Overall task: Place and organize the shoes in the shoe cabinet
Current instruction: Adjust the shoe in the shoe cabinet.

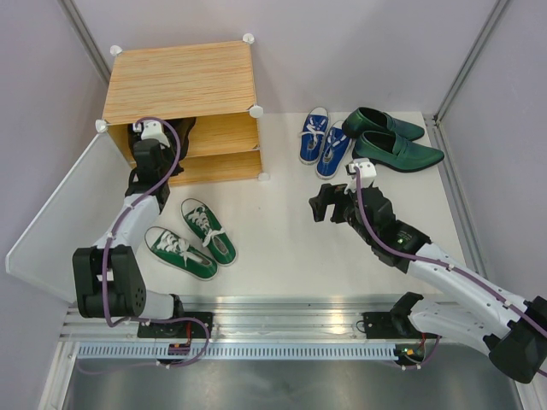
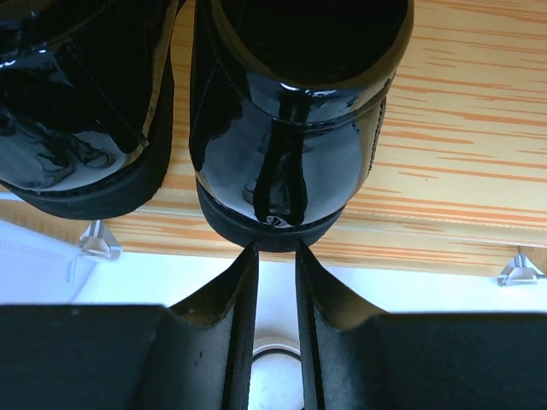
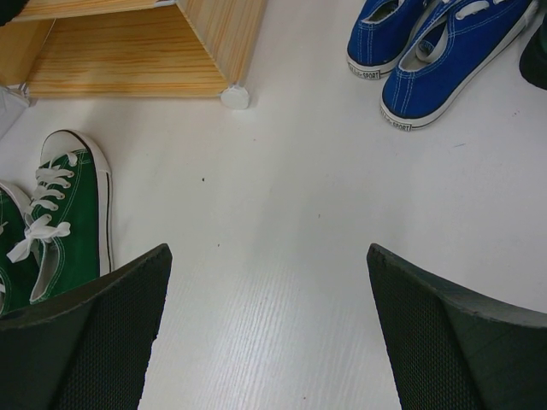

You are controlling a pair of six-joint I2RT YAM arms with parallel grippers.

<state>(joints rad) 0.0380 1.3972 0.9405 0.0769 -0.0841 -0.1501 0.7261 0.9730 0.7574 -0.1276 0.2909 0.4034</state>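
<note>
The shoe cabinet (image 1: 184, 81) stands at the back left, its frosted door (image 1: 60, 213) swung open toward me. My left gripper (image 1: 147, 130) reaches into the upper shelf. In the left wrist view its jaws (image 2: 276, 248) are open by only a narrow gap, with nothing between them and their tips against the heel of a shiny black boot (image 2: 291, 128). The other boot (image 2: 77, 102) stands to its left on the shelf (image 2: 461, 128). The green sneakers (image 1: 192, 239) lie in front of the cabinet. My right gripper (image 1: 323, 205) hovers wide open and empty over the table (image 3: 267, 252).
The blue sneakers (image 1: 323, 141) and dark-green loafers (image 1: 393, 141) sit at the back right. In the right wrist view a green sneaker (image 3: 68, 213) lies at the left, the blue pair (image 3: 436, 51) at the upper right, and the cabinet's corner connector (image 3: 235, 96) between them.
</note>
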